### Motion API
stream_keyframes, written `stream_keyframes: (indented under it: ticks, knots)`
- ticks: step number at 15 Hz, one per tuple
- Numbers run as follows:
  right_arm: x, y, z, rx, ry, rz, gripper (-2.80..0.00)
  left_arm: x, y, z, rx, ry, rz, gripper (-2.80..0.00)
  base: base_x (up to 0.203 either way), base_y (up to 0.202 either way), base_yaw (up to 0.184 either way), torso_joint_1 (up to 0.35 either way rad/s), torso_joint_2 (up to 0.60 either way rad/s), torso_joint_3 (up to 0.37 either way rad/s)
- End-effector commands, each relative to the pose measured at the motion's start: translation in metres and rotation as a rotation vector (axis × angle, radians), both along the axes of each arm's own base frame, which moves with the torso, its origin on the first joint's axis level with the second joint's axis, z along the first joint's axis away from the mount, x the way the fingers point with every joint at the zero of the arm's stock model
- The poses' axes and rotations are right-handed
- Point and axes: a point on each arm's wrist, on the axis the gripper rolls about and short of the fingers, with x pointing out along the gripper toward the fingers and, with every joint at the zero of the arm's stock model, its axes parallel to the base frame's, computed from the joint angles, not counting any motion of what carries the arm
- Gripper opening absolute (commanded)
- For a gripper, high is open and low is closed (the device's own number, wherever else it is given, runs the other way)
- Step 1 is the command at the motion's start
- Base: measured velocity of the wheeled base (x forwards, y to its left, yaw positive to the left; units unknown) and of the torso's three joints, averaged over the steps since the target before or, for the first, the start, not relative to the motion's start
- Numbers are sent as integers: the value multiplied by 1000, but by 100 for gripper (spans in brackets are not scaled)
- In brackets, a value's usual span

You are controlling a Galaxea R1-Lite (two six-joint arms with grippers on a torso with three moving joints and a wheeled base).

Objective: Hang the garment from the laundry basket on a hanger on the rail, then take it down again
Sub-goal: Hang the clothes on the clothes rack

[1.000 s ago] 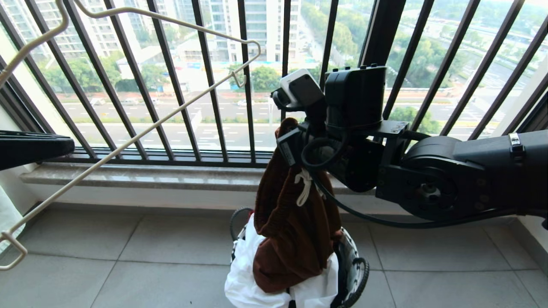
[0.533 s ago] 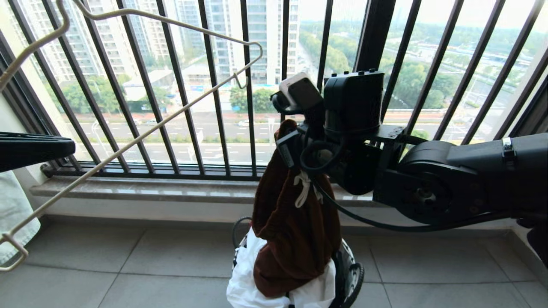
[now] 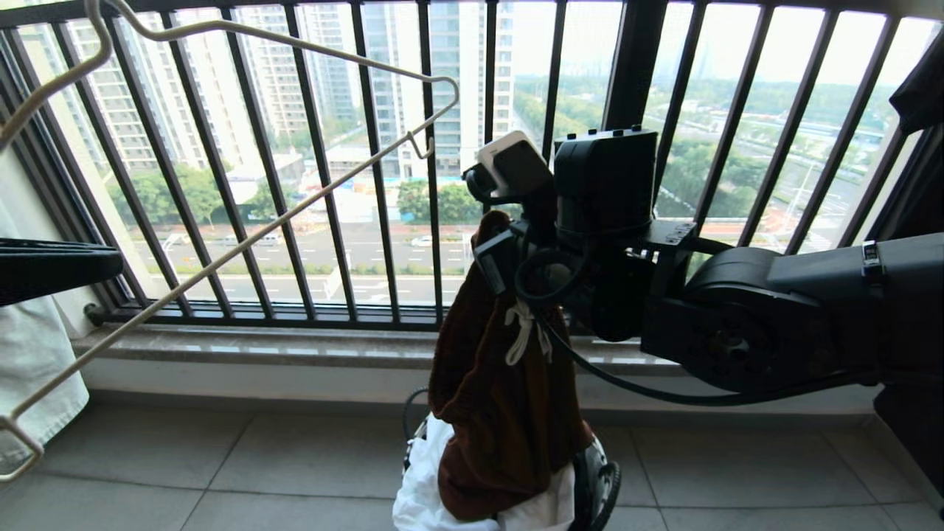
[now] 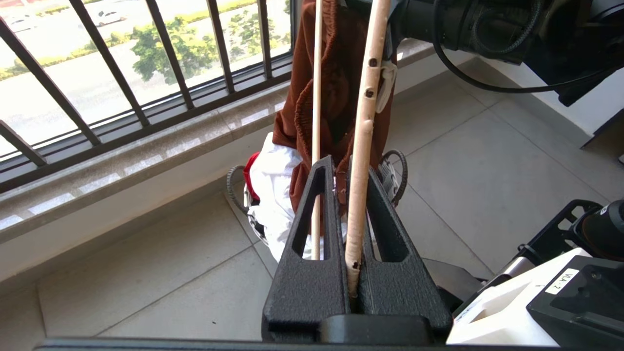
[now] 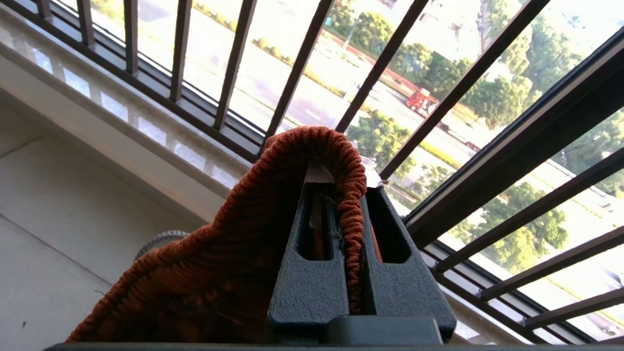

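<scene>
right arm: reaches in level from the right, pincer (image 5: 348, 204) clamped on the gathered waistband of the rust-brown shorts (image 3: 501, 413) | shorts: hang over the small round perforated basket (image 3: 601, 479) | left pincer (image 4: 343, 170): closed on the thin cream-white wire hanger (image 3: 243, 243), held tilted before the black balustrade (image 3: 376, 184)

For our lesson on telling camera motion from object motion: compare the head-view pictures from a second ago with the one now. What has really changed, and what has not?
The whole view has tilted upward: more skyline shows, and the sill and floor sit lower, so the camera moved. The shorts still hang at about the same height over the laundry basket. Nothing was grasped or released: the right gripper stays shut on the shorts' waistband, the left gripper on the hanger.
</scene>
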Motion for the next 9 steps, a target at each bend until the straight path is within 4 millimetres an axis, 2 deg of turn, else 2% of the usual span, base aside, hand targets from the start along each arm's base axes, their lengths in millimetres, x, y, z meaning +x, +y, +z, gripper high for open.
stream_keyframes:
  ticks: [1,5,9]
  knots:
    - [1,-1,1,3,-5,-7,-280,4,-2,-3,8,19,-1,-280,0,0,0,0,0,0]
    - [10,-15,12,25,-30,-46,-280,7,-2,-7,24,37,27,-280,0,0,0,0,0,0]
    - [13,-19,27,58,-65,-59,-280,14,-5,-23,112,53,0,-280,0,0,0,0,0,0]
